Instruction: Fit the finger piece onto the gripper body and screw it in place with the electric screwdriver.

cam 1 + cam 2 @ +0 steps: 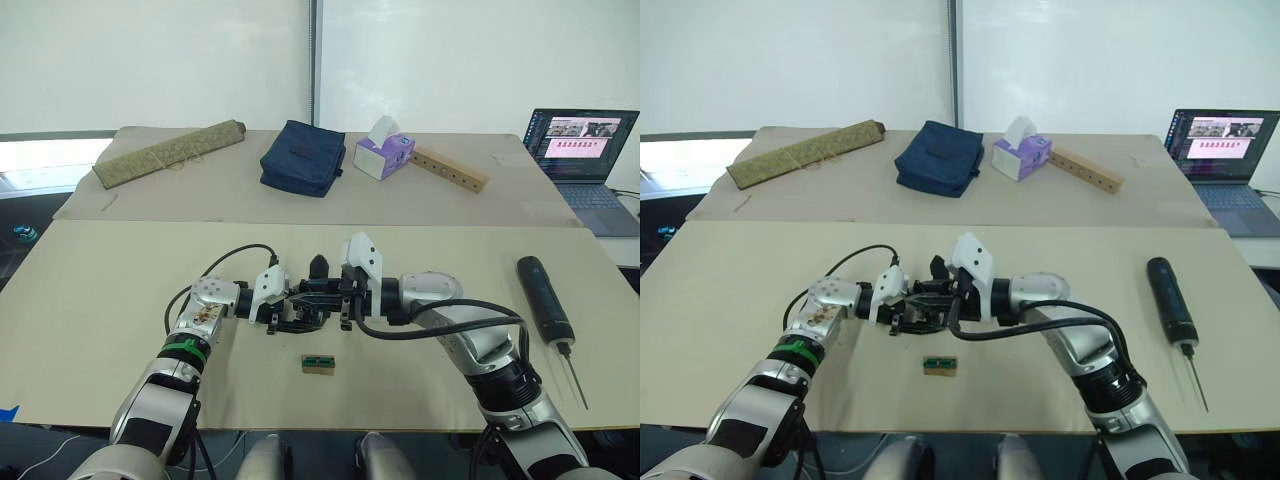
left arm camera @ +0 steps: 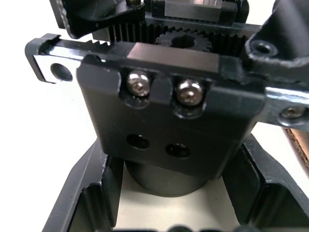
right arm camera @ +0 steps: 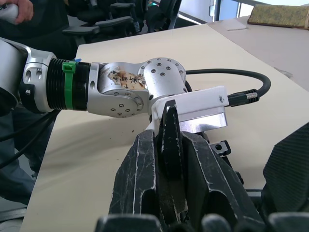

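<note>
Right pincer (image 3: 166,159) clamping finger piece (image 3: 170,145), left pincer (image 1: 290,318) gripping gripper body (image 2: 169,130)

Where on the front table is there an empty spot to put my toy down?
The front beige table is bare on the robot's left of its left gripper. Another bare patch lies between the right arm and the black cylindrical electric screwdriver. The middle is crowded: both grippers meet around the black gripper body, with a small green-and-tan block just in front.

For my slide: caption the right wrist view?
Right gripper clamps the finger piece beside the left arm.
</note>
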You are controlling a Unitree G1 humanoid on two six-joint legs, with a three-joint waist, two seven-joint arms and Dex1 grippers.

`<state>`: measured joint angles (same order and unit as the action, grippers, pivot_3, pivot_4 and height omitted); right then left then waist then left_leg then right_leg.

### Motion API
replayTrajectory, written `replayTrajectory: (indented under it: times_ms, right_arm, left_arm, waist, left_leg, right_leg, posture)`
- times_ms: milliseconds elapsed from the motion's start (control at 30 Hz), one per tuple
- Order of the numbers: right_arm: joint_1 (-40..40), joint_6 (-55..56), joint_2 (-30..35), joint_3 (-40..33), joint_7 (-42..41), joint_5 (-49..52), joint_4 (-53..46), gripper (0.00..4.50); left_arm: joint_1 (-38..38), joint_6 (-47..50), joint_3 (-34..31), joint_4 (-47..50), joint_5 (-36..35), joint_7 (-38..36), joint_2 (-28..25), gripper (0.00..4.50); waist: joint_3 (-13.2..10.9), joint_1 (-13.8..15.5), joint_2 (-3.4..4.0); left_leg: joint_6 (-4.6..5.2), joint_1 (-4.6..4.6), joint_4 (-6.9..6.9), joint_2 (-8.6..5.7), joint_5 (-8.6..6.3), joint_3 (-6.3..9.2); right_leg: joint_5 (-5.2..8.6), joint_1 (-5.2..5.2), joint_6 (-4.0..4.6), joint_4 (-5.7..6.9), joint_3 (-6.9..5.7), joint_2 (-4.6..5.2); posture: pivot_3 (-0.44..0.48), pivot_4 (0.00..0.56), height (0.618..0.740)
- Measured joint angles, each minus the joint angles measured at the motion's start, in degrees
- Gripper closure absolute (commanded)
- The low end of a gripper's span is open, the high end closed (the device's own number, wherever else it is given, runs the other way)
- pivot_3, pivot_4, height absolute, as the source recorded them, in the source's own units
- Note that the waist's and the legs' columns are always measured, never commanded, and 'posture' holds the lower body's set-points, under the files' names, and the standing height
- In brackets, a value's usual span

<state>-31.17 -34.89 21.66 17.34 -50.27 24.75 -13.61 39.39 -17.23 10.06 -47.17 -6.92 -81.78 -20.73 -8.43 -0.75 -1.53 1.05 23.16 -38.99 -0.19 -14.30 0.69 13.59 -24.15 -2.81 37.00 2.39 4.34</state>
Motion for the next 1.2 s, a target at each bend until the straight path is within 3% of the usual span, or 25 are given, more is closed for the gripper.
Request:
replayTrajectory:
  times_ms: [1200]
  right_arm:
    - [3.13,-2.69,-2.78,-0.55,1.14,2.36,-2.62,4.19]
  left_arm:
    - [-1.08,3.11,0.23,3.11,0.08,0.15,-1.35,2.18]
  waist:
    - [0.07,-0.4,0.01]
  left_leg:
    - [0.0,-0.1,0.02,0.04,0.0,-0.01]
  right_leg:
    - [0.0,0.02,0.01,0.05,0.02,-0.04]
  posture:
    - [0.0,0.15,0.74]
